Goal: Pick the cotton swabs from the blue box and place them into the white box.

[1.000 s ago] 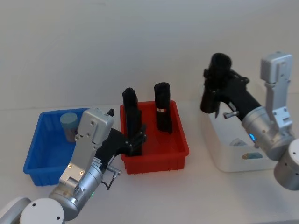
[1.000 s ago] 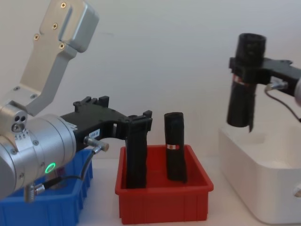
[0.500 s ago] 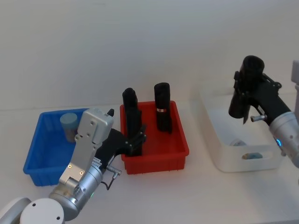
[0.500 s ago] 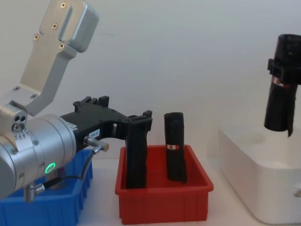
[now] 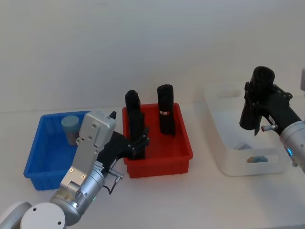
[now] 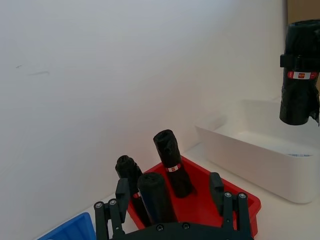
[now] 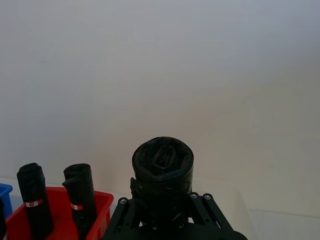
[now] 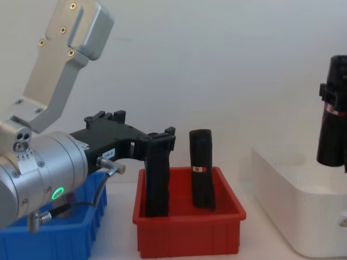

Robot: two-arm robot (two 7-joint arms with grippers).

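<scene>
Right gripper (image 5: 256, 98) clamps a black roll (image 5: 253, 106) upright, held above the white box (image 5: 224, 157) at about 3 o'clock on the table. A swab jar (image 5: 71, 129) with a pale lid stands in the blue box (image 5: 33, 162) at 9 o'clock, in its far corner. Left gripper (image 5: 138, 143) sits at the red bin (image 5: 157, 167), fingers spread either side of a second roll (image 5: 134, 119); contact unclear. A third roll (image 5: 167, 116) stands at the bin's far side.
</scene>
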